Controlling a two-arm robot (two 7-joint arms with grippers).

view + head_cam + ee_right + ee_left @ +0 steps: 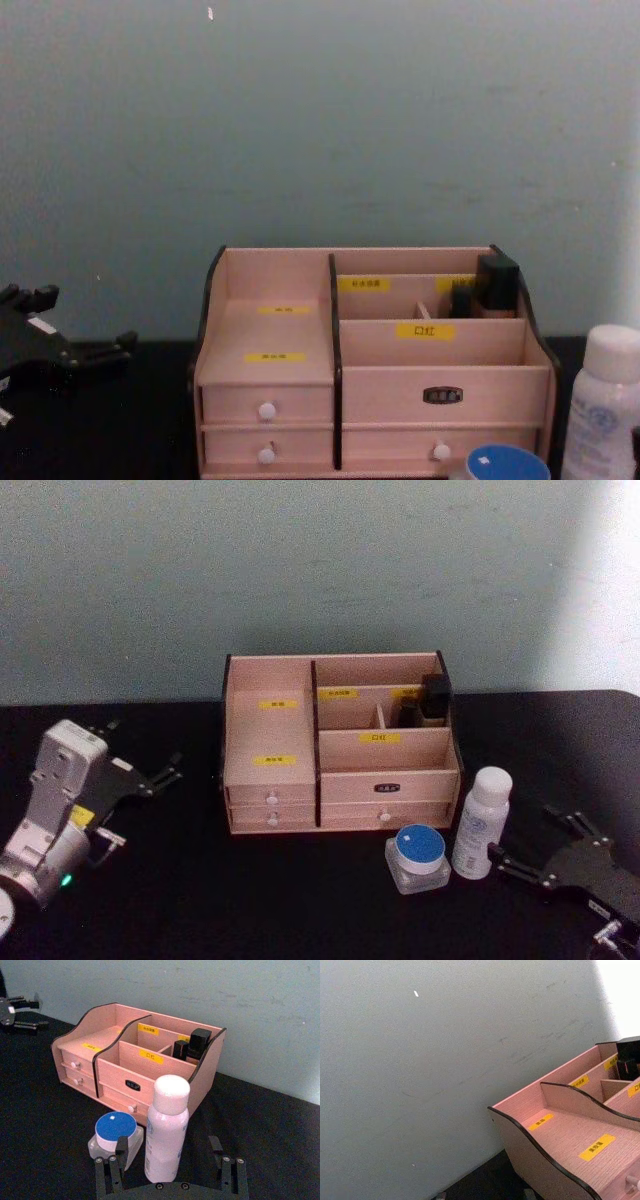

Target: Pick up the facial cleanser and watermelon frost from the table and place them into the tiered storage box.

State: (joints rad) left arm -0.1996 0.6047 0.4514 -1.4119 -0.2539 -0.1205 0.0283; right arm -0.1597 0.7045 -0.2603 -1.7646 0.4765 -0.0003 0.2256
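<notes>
The tiered storage box (270,780) stands mid-table, light wood with yellow labels and white-knobbed drawers; I also see it in the left wrist view (560,1132) and chest view (430,365). A white bottle with a white cap (480,823), apparently the facial cleanser, stands upright at the box's front right corner. Beside it sits a squat clear jar with a blue lid (418,858), apparently the watermelon frost. My right gripper (520,832) is open just right of the bottle, whose body (167,1125) lines up with the gap between the fingers (120,1150). My left gripper (148,802) hovers open, left of the box.
Dark cosmetic containers (432,698) occupy the box's back right compartment. The table top (300,900) is black, with a pale wall close behind the box. The jar (115,1132) stands close to one right fingertip.
</notes>
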